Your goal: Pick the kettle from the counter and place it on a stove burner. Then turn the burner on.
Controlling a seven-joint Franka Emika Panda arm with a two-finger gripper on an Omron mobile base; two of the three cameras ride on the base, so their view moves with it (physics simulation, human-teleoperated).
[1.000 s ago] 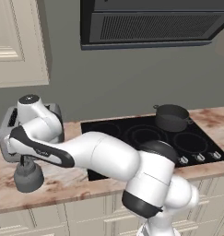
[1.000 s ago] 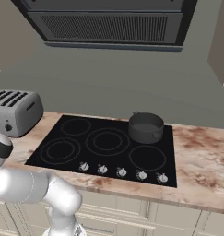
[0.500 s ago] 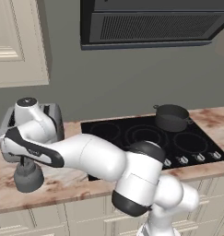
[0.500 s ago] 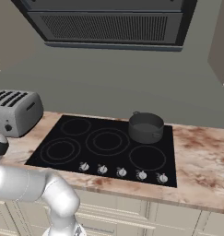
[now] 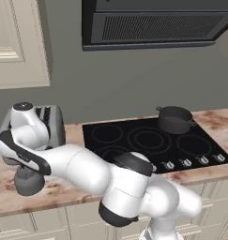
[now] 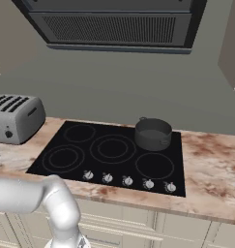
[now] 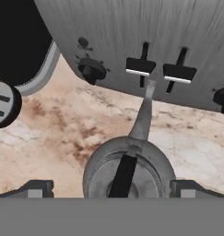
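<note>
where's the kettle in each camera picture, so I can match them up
Left base view: the kettle sits at lower left on the counter, in front of the toaster.
Right base view: I can't pick it out with certainty.
Hand view: bottom centre, between the hand's fingertips.
Shared landmark: the toaster.

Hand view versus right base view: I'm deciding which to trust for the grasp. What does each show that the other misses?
Hand view alone: the kettle from above, its black handle running between the two fingers, which stand apart on either side, plus the toaster's levers and knob close up.

Right base view alone: the cooktop with its burners and knobs, the pot on the back right burner, the hood above.

Both: the toaster and the counter.
</note>
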